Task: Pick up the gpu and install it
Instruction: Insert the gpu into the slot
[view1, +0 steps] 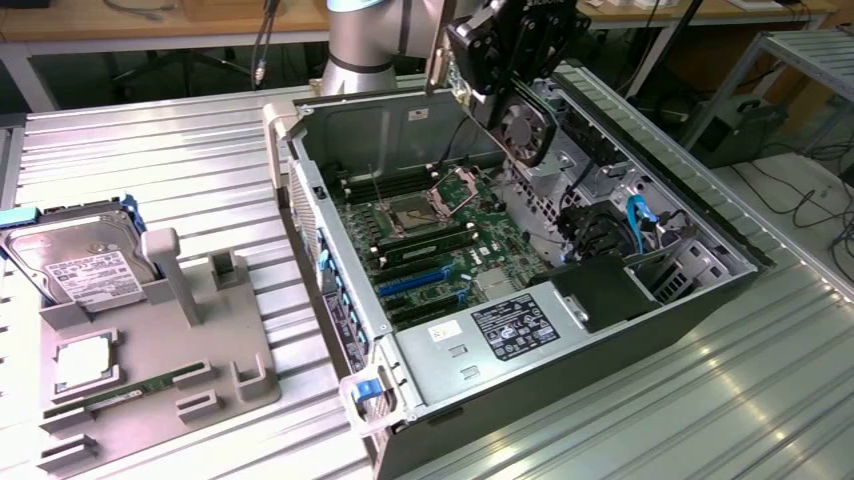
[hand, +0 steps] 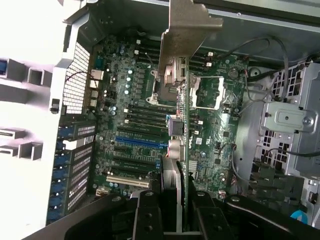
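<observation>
a: where's the gpu (view1: 529, 130)?
b: above the open case (view1: 387, 130), held on edge in the pincer (view1: 507, 70), jaws partly closed on it.
a: how to seat it well?
b: likely keep it square to the blue slot (hand: 137, 141) inside the case, bracket (hand: 187, 30) clear of the case rim, and lower it without tilt.

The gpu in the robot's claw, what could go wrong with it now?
1. The gpu hangs over the open case, pinched by the gripper at one end; it might slip and drop onto the motherboard.
2. If it comes down crooked, it could miss the blue slot and bump the processor socket below.
</observation>
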